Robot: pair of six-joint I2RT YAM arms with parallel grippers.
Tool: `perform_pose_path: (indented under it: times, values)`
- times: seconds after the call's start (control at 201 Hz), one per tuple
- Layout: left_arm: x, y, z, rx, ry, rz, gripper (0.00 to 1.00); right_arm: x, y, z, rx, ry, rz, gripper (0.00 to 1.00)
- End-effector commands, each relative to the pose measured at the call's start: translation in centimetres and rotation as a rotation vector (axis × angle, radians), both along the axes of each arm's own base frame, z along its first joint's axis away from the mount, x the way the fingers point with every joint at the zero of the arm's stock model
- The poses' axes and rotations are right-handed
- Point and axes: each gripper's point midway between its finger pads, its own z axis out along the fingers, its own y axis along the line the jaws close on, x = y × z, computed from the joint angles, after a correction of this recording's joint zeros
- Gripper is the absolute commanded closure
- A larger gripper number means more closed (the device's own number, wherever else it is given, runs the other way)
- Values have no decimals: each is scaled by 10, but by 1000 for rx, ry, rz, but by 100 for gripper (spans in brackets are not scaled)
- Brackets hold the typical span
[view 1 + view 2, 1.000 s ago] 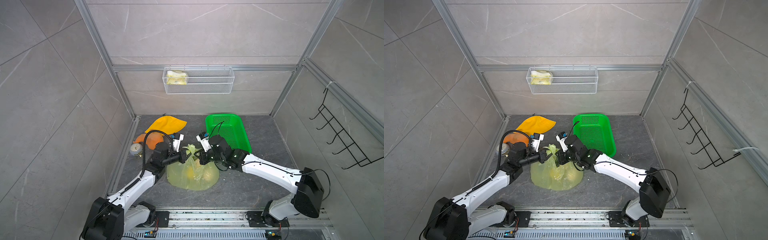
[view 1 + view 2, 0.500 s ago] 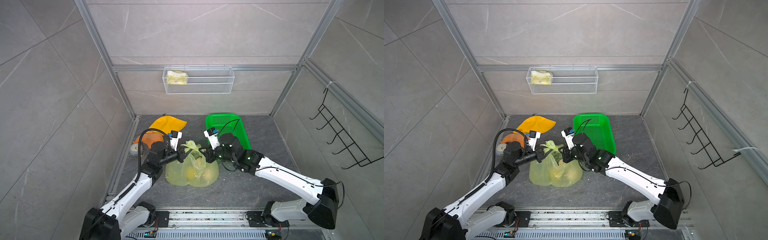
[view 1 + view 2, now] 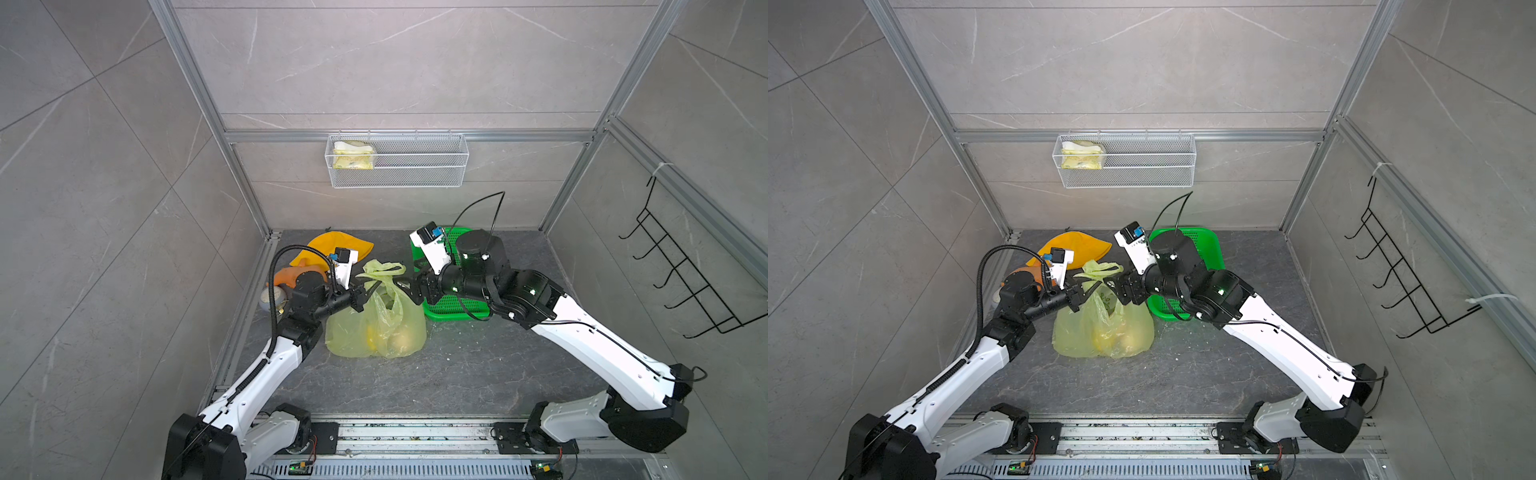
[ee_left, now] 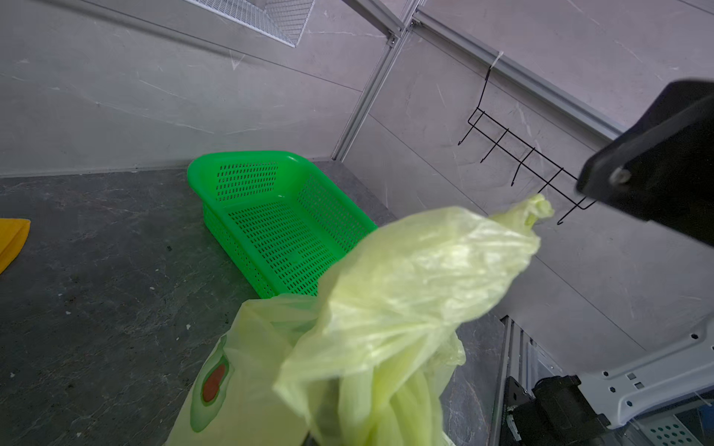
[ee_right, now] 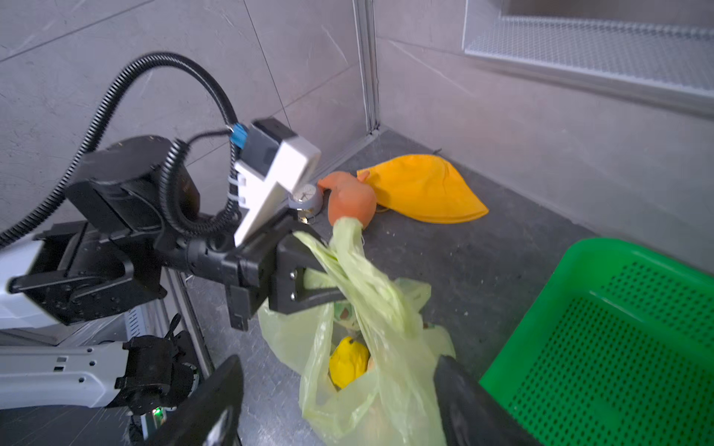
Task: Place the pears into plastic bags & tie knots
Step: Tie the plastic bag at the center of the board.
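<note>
Grey tile walls [image 3: 374, 62], dark stone floor [image 3: 415, 374], white wire shelf [image 3: 419, 168], black hook rack [image 3: 690, 270].

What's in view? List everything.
plastic bag: one, translucent yellow-green, floor centre
pears: two seen, yellow, beige, inside bag
basket: one, green, beside bag
cloth: one, orange-yellow, floor rear
gourd: one, orange, beside cloth
clock: one, grey, beside gourd
wire shelf: one, white, back wall
packet: one, pale yellow, in shelf
hook rack: one, black, side wall
left end effector: one, black, shut on bag handle
right end effector: one, black, open beside bag
</note>
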Motion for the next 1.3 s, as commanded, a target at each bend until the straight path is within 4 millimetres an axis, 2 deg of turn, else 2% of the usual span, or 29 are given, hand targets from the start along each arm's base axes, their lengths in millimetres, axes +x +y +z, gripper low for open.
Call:
perform_pose_path:
  times: [0.0,0.12,0.269,0.339,0.433,0.478,0.558,0.632,0.847,0.971,1.031,1.076,1.105,1.175,1.19,1.3]
  values:
    - [-4,-7,20,4,-67,-61,100,12,9,-44,-222,8,64,19]
    - [-3,-9,21,6,-65,-75,100,23,23,-52,-297,-8,110,18]
    - [-4,-10,22,9,-67,-82,100,33,28,-65,-348,1,130,21]
    - [-4,-10,23,8,-69,-84,100,37,27,-68,-347,15,129,27]
    - [-4,-10,22,7,-65,-90,100,40,23,-66,-315,40,129,40]
    - [-4,-11,21,8,-61,-92,100,40,21,-63,-297,46,130,40]
    - [-5,-11,21,7,-62,-93,100,38,17,-54,-251,49,133,30]
    - [-5,-11,20,8,-59,-95,100,38,15,-46,-214,57,134,27]
    - [-4,-12,19,6,-53,-102,100,40,16,-37,-164,81,157,28]
    - [-4,-12,18,5,-50,-102,100,40,19,-39,-162,94,168,33]
    - [-4,-12,18,5,-50,-103,100,41,21,-41,-162,102,173,38]
    - [-4,-12,19,4,-52,-103,100,42,22,-42,-161,106,176,45]
    - [-4,-13,18,4,-49,-104,100,42,22,-43,-161,108,177,58]
    - [-4,-13,18,4,-46,-105,100,41,22,-39,-153,106,180,94]
    - [-4,-13,18,3,-45,-104,100,41,22,-39,-152,107,179,99]
    - [1,-9,18,-15,-27,-65,100,37,16,-31,-123,119,157,100]
